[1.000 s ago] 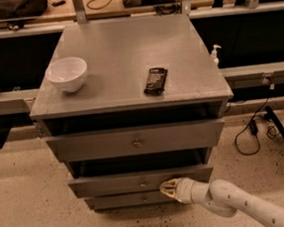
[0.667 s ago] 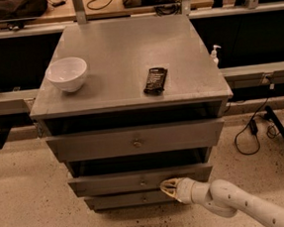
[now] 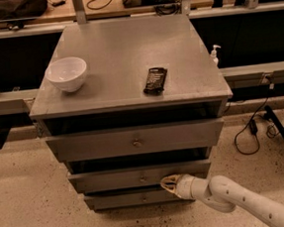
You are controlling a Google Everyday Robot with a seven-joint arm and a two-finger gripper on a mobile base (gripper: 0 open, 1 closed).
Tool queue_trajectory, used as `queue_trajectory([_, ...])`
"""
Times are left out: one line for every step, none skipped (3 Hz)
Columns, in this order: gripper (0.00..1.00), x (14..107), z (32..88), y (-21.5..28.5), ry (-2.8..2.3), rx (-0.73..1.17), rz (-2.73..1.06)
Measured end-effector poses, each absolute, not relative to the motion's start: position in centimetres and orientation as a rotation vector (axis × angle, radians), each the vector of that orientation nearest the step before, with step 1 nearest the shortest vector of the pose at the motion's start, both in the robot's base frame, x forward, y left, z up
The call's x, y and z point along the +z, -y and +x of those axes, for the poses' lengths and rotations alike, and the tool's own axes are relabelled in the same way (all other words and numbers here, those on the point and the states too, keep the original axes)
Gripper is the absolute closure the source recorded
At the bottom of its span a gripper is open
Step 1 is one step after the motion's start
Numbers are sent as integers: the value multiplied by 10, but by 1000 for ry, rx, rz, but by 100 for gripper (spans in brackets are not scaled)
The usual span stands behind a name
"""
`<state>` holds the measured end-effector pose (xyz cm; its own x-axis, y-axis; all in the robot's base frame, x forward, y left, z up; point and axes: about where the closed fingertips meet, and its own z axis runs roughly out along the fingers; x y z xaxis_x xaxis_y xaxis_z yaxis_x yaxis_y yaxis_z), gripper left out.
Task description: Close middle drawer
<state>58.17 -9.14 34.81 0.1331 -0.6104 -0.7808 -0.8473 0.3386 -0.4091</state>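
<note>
The grey cabinet (image 3: 127,62) has three drawers. The middle drawer (image 3: 118,179), with a long low front and a tiny centre knob (image 3: 143,177), stands out a little from the cabinet, with a dark gap above it. My gripper (image 3: 165,183) comes in from the lower right. Its fingers are together and hold nothing. The tips rest at the lower edge of the middle drawer's front, right of the knob.
The top drawer (image 3: 85,145) is pulled out further, and the lowest drawer (image 3: 124,199) sits below. A white bowl (image 3: 66,74) and a dark snack packet (image 3: 155,80) lie on the cabinet top. Cables (image 3: 248,131) and a stand leg (image 3: 283,138) are on the floor to the right.
</note>
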Motion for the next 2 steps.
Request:
queue_trajectory([100,346,596,95,-1564,288,-1359])
queue_trajectory([100,346,595,94,-1564,288,-1359])
